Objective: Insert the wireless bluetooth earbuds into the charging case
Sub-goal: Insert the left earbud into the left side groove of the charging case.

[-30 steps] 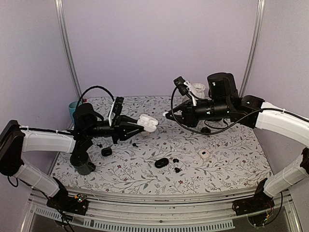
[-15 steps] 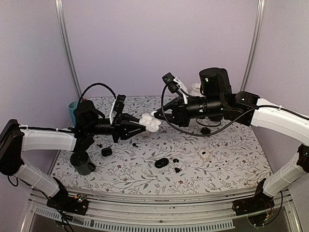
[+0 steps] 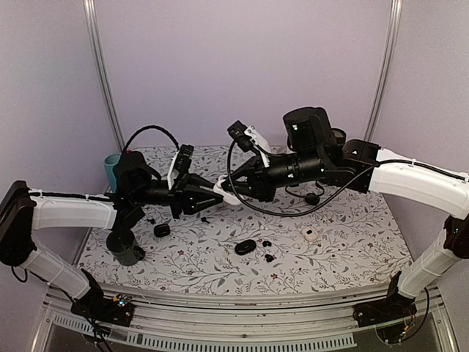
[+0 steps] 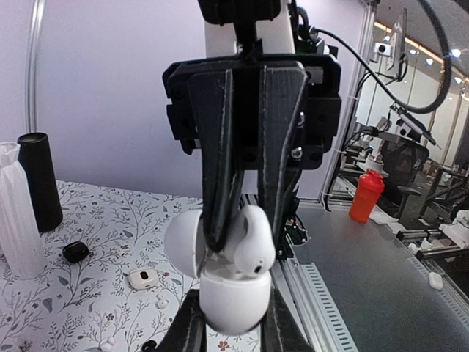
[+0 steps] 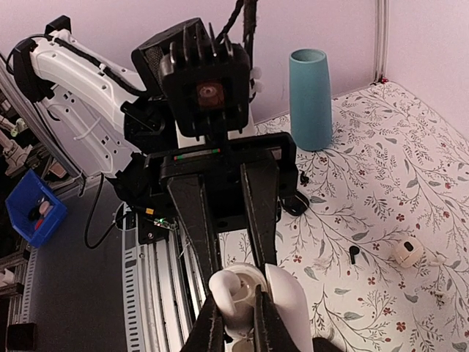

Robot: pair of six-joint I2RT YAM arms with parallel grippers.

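My left gripper (image 4: 233, 317) is shut on the body of a white charging case (image 4: 231, 293), held in the air with its lid (image 4: 182, 238) swung open. My right gripper (image 5: 236, 293) is shut on a white earbud (image 4: 255, 238), whose lower end sits in the case's opening. In the top view the two grippers meet tip to tip at the case (image 3: 229, 193) above the table's middle. Two tiny black earbuds (image 3: 267, 243) (image 3: 270, 257) lie on the floral table (image 3: 344, 249), near the front.
A black case (image 3: 245, 246) lies beside the loose buds and another black case (image 3: 161, 230) lies to the left. A small white case (image 3: 311, 234) is at the right, a black one (image 3: 313, 198) further back. A teal cup (image 3: 110, 167) stands at the back left.
My right gripper has travelled left with the earbud and now meets the open case. My left gripper has held the case almost still.
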